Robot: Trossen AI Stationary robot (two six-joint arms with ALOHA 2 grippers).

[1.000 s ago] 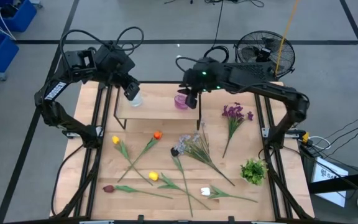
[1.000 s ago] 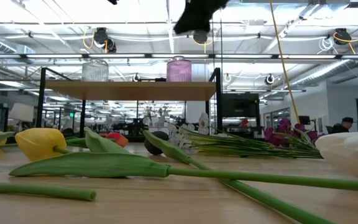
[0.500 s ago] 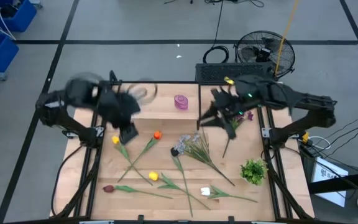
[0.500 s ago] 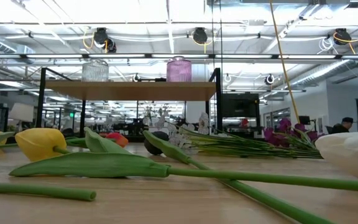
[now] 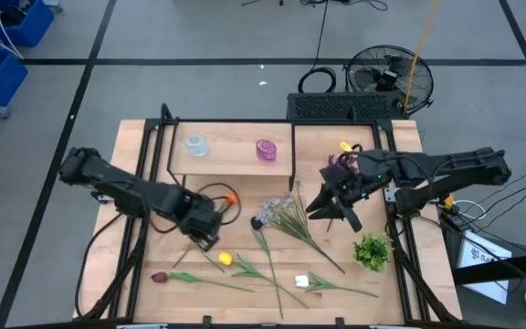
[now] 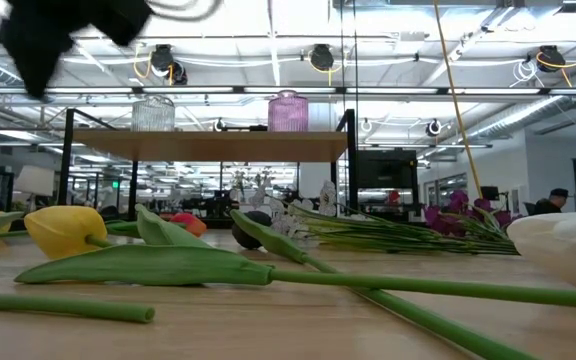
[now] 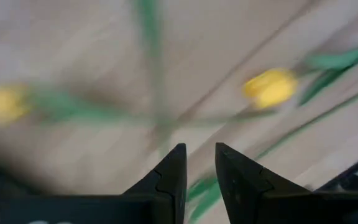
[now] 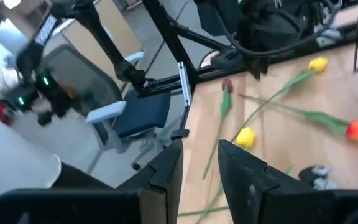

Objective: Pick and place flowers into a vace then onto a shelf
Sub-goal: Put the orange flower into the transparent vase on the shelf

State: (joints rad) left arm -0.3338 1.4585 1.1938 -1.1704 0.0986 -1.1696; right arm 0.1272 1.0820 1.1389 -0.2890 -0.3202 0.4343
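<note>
The bench (image 5: 144,283) carries everything, and the shelf (image 5: 231,157) stands at its far edge as the landmark. On the shelf's board sit two vases well apart: a clear vase (image 5: 196,144) toward its left end and a pink vase (image 5: 266,149) toward its right end.

The flowers all lie flat on the bench in front of the shelf, none in either vase. A pale spray bundle (image 5: 286,217) lies in front of the shelf's right end. A purple cluster (image 5: 342,178) rests off to the right of the shelf. An orange tulip (image 5: 231,198) lies just in front of the shelf's middle, with a yellow tulip (image 5: 226,260), a dark red tulip (image 5: 160,277) and a white tulip (image 5: 302,282) farther forward.

The left gripper (image 5: 205,228) hovers over the stems beside the orange tulip, its jaws slightly apart and empty. The right gripper (image 5: 333,206) hangs right of the shelf, by the purple cluster, jaws slightly apart, gripping nothing.

A leafy tuft (image 5: 373,251) sits far right of the shelf.
</note>
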